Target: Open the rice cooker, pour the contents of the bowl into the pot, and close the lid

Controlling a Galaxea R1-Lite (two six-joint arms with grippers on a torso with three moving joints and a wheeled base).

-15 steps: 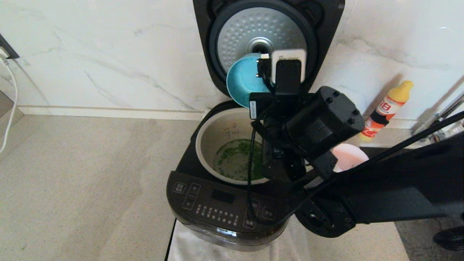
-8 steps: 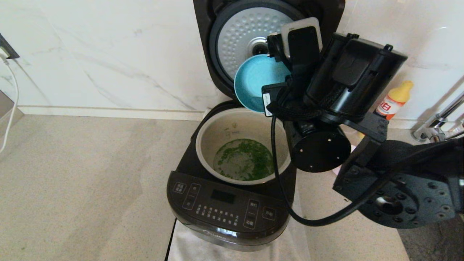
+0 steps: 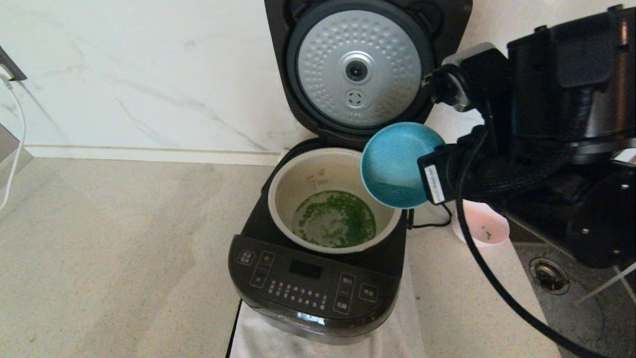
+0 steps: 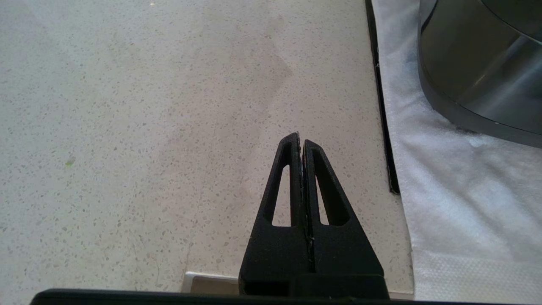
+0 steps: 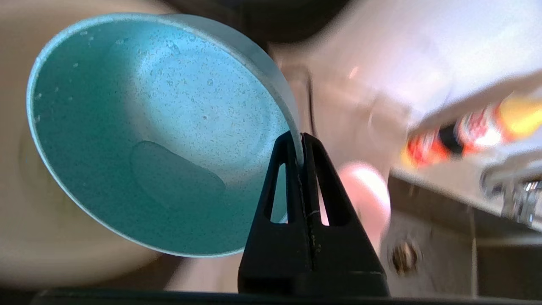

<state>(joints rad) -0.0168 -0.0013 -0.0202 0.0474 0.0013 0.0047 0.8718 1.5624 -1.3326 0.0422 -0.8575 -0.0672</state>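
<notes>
A glossy black rice cooker (image 3: pixel 318 278) sits on the speckled beige worktop (image 3: pixel 124 248), its hinged lid (image 3: pixel 357 67) upright. Green bits (image 3: pixel 334 219) lie in the cream inner pot (image 3: pixel 298 184). The right claw (image 5: pixel 299 146) pinches the rim of a tilted, emptied turquoise bowl (image 3: pixel 397 164) beside the pot. Set it down level, clear of the pink bowl (image 3: pixel 481 228). Only the left wrist view shows the left claw (image 4: pixel 300 142), closed and idle.

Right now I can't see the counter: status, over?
Right gripper shut on blue bowl rim, bowl tipped, empty. Left gripper shut, parked. Green bits in pot, lid up. Pink bowl beside cooker.
</notes>
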